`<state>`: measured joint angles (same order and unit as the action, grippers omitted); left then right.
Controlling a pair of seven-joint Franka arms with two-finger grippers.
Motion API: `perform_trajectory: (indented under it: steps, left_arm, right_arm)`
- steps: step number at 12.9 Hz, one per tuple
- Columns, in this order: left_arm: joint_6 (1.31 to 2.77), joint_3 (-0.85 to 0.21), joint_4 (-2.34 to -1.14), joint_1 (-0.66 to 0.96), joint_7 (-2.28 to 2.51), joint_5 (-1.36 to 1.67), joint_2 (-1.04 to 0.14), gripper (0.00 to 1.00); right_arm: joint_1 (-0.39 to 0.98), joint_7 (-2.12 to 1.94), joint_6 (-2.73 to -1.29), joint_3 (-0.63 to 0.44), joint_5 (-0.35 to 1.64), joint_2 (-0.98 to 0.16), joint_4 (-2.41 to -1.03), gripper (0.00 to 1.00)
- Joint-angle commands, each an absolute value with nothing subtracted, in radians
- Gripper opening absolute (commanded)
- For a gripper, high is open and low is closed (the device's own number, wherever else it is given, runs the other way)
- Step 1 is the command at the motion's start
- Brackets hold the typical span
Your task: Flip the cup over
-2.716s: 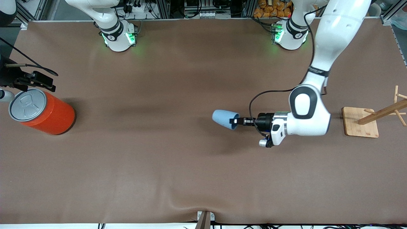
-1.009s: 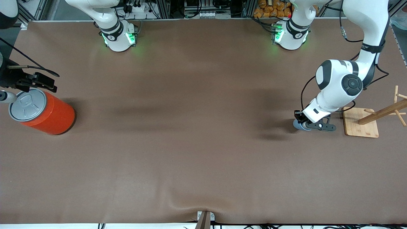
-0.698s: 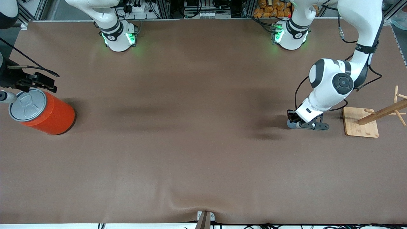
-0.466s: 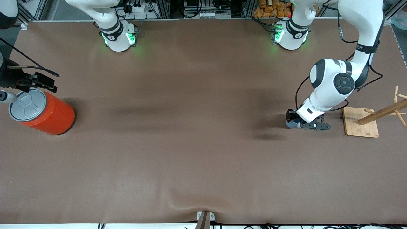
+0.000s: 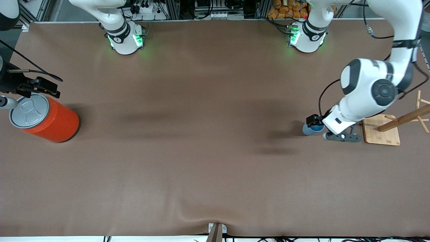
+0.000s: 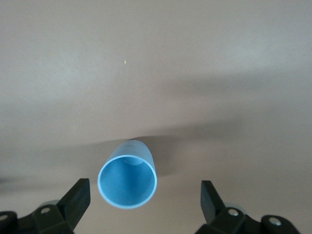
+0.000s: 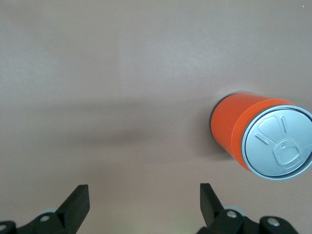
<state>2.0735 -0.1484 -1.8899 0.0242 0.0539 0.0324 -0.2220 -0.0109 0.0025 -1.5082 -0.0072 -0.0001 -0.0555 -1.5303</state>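
The light blue cup (image 5: 309, 129) stands upright on the brown table, mouth up, toward the left arm's end. In the left wrist view the cup (image 6: 127, 181) shows its darker blue inside. My left gripper (image 5: 318, 125) hangs over the cup, open. Its fingers (image 6: 78, 200) stand wide apart well above the cup's mouth and do not touch it. My right gripper (image 5: 35, 86) waits open over the table at the right arm's end, by the orange can, with nothing between its fingers (image 7: 78, 202).
A large orange can (image 5: 45, 118) with a grey pull-tab lid stands at the right arm's end, and the right wrist view shows that can (image 7: 261, 141) too. A wooden peg rack (image 5: 403, 117) on a square base (image 5: 381, 134) stands close beside the cup.
My left gripper carried the cup from mid-table toward the rack, set it upright, opened and let go. It has since lifted and shifted toward the rack. The right arm has not moved.
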Motion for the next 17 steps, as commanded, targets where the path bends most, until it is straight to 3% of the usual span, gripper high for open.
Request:
perform_trajectory:
  steps: [1, 12, 17]
  left_arm:
    - [1.955, -0.15, -1.752, 0.026, 0.071, 0.008, -0.23, 1.0]
    - [1.913, -0.14, -1.615, -0.014, 0.074, 0.029, -0.218, 1.0]
    - [1.748, -0.12, -1.614, 0.015, 0.08, 0.046, -0.066, 1.0]
  right_arm:
    - [-0.006, 0.006, -1.514, -0.011, 0.012, -0.048, -1.536, 1.0]
    - [-0.009, 0.003, -1.514, -0.012, 0.011, -0.048, -1.537, 1.0]
    - [-0.009, 0.003, -1.513, -0.012, 0.011, -0.049, -1.537, 1.0]
